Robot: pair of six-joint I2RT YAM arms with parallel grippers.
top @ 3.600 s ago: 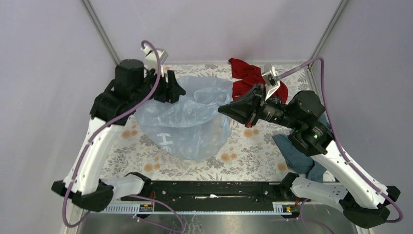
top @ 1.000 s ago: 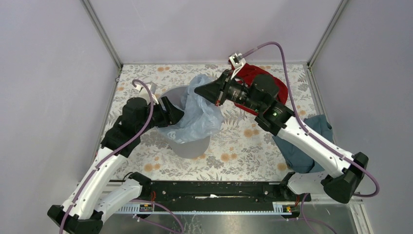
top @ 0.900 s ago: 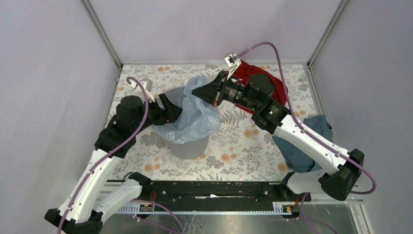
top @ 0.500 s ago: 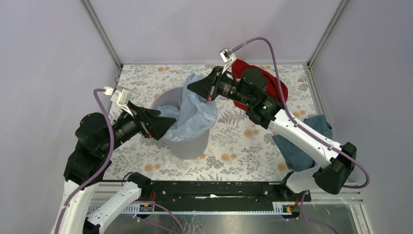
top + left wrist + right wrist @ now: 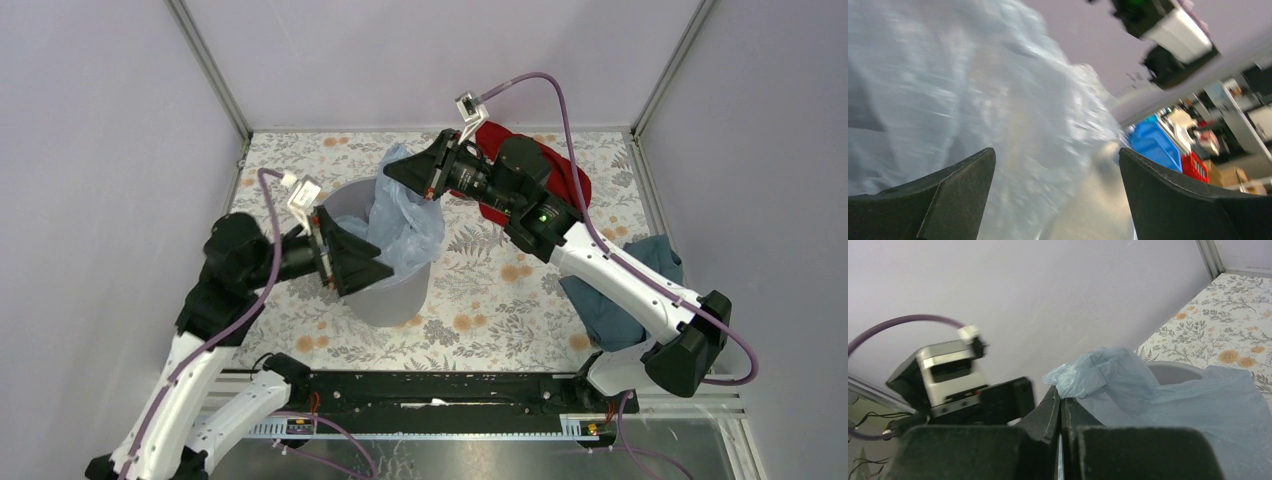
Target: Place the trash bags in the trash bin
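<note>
Flowered table (image 5: 520, 300) takes up most of the floor of the top view. The grey bin (image 5: 400, 295) stands upright left of centre. The pale-blue bag (image 5: 405, 215) hangs partly inside it, the rest heaped over the far rim and spilling down the right side, so by my reading it is only half in. Right gripper (image 5: 392, 172) sits above the far rim, jaws pressed together and pinching a bunched corner of the bag, probably to hold the film up over the mouth. Left gripper (image 5: 375, 275) is at the near rim, jaws spread wide and holding nothing, film just ahead of them; likely placed to push or tuck the loose plastic down. Red cloth (image 5: 565, 180) lies behind the right arm and is partly covered by it; teal cloth (image 5: 620, 300) lies at the right edge. The bin's inside and floor are hidden by the bag. Left wrist view is smeared, so contact there can't be judged.
</note>
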